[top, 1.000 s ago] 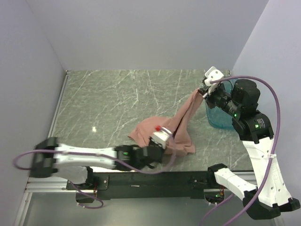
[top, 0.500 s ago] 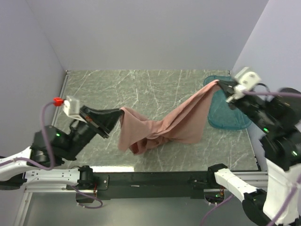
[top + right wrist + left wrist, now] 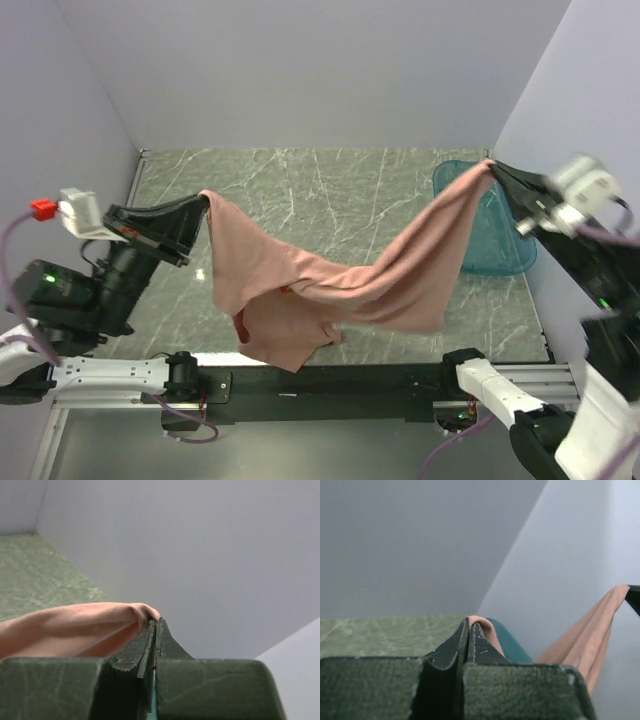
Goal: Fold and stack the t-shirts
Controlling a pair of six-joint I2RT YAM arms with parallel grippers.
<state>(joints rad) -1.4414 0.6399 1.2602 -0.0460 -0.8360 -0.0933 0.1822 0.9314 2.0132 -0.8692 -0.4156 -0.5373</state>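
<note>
shirt lifted clear and stretched between both arms

above the worktop (image 3: 300, 190) the dusty-pink t-shirt (image 3: 330, 290), bunched near the front edge a second ago, now hangs in the air as a sagging band, its lower folds drooping toward that edge. the teal tub (image 3: 505, 250) sits behind its right end. the left pincer (image 3: 200, 205) and right pincer (image 3: 496, 170), each clenched on one end of the cloth, have swung wide apart. i judge the shirt is being opened out to lay flat, so folding has not begun.
</note>
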